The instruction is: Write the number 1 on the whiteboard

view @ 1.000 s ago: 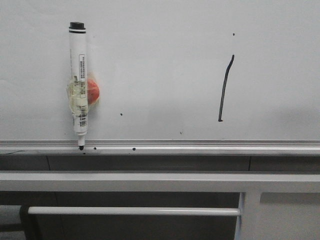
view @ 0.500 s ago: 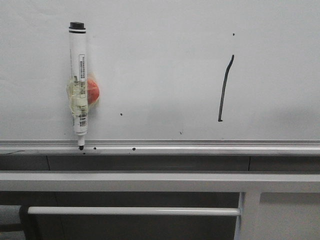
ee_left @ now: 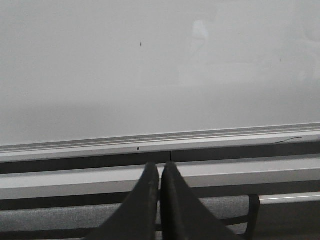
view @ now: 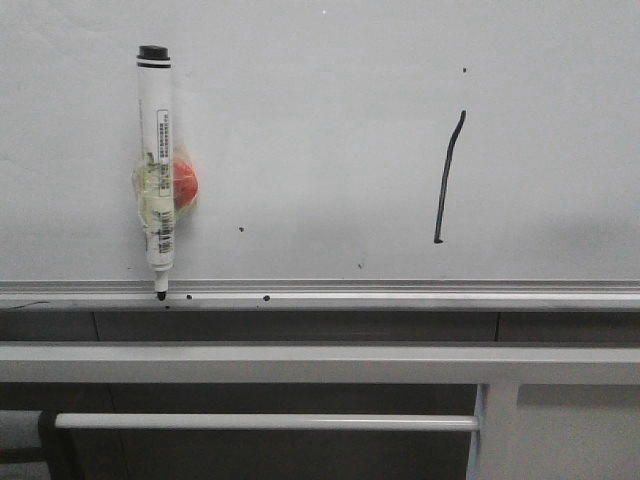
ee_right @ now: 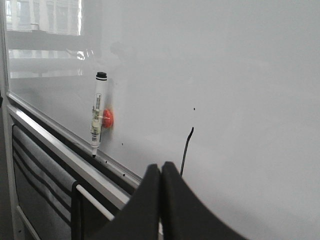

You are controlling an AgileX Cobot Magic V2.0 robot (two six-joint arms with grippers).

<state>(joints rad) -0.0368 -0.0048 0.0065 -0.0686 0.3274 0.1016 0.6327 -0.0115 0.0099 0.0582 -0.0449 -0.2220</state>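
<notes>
Whiteboard (view: pixel 320 60) fills background, silver rail below. Number 1 (view: pixel 448 178) sits just beyond right gripper (ee_right: pixel 160 170), fingers pressed together, empty. Left gripper (ee_left: pixel 159 167) likewise closed, empty, facing bare board.

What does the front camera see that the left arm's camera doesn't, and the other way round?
Only the front view shows the marker with its red holder, standing tip down on the rail, and the black stroke, the number 1, to its right. Only the left wrist view shows the left arm's fingers, pressed together and holding nothing. Both show the whiteboard, its silver bottom rail and a few tiny black specks.
</notes>
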